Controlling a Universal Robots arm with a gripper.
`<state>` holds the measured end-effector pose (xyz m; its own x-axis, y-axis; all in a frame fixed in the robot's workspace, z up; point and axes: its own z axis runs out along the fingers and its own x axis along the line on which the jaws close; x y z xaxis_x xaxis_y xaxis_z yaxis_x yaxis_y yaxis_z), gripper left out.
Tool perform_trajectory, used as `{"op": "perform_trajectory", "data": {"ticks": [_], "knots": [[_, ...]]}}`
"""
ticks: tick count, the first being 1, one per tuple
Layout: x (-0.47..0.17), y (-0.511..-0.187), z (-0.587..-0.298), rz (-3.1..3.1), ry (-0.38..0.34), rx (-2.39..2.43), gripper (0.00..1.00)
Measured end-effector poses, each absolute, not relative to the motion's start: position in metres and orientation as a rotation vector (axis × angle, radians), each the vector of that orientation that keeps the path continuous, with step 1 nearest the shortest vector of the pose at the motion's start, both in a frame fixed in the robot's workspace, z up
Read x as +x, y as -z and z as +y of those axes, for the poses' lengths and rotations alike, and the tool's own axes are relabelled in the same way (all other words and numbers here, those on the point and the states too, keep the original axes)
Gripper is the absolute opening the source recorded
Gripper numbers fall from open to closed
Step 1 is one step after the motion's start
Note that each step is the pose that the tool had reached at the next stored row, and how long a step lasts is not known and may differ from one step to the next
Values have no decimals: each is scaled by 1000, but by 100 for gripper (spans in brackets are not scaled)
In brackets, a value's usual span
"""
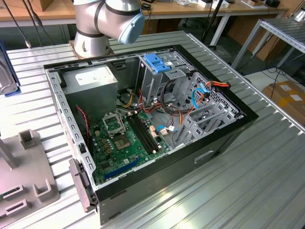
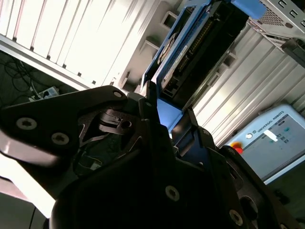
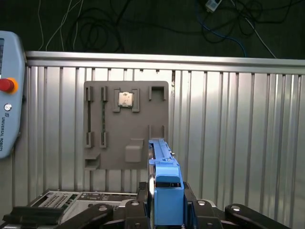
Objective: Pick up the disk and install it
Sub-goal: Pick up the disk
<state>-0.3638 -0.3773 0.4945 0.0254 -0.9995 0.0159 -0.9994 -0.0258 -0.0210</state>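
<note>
The disk (image 3: 164,183) is seen edge-on in the first wrist view, its bright blue bracket uppermost, clamped between the black fingers (image 3: 191,198) of my gripper (image 3: 164,193), which is shut on it. In the second wrist view the disk (image 2: 190,45) shows its dark underside and blue frame, rising out of the gripper (image 2: 164,117). It hangs in the air over the grey fixture plate (image 3: 126,126) on the ribbed metal table. The open computer case (image 1: 143,119), with its blue-topped drive cage (image 1: 158,62), lies in the exterior view.
A teach pendant (image 3: 7,95) lies on the table beside the fixture plate. The arm's base (image 1: 93,33) stands behind the case. Cables, a motherboard (image 1: 126,138) and a power supply (image 1: 90,81) fill the case. The fixture plate (image 1: 26,171) lies at the exterior view's left.
</note>
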Motion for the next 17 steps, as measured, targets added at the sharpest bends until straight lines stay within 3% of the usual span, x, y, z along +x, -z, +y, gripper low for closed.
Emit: {"op": "perform_trajectory", "data": {"ticks": [17], "knots": [[-299,-494,-377,2190,41,-2247,37]]}}
